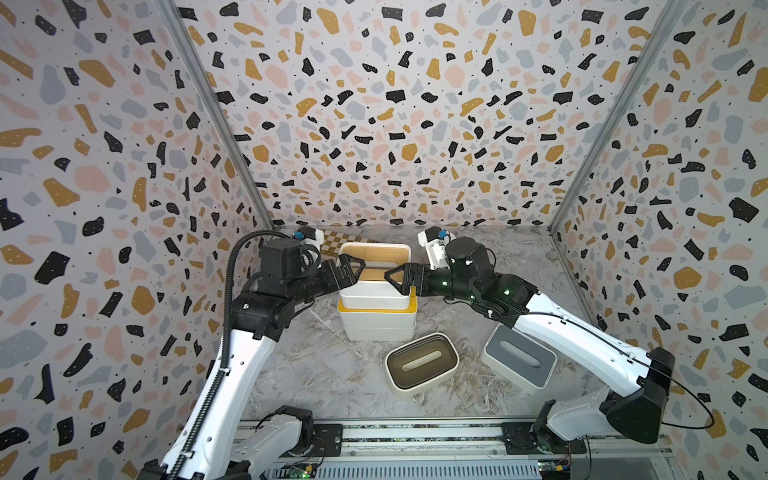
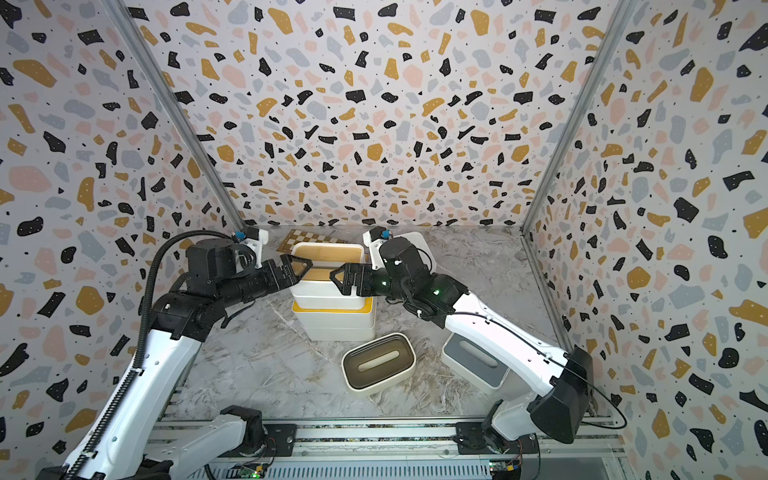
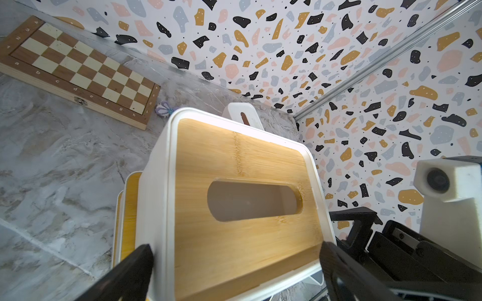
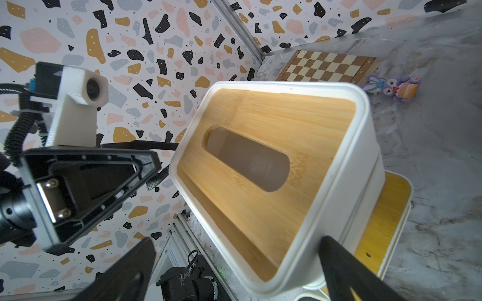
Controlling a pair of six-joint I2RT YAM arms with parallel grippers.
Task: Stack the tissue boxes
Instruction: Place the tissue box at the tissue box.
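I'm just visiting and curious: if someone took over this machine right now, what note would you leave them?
Grippers: left gripper open at one side of the wood-lidded top box; right gripper open at the opposite side; contact unclear.
Done: that box appears to rest on the stack, at least three high.
To do: olive-lidded box and grey-lidded box lie loose on the table in front; a white box waits at the back.
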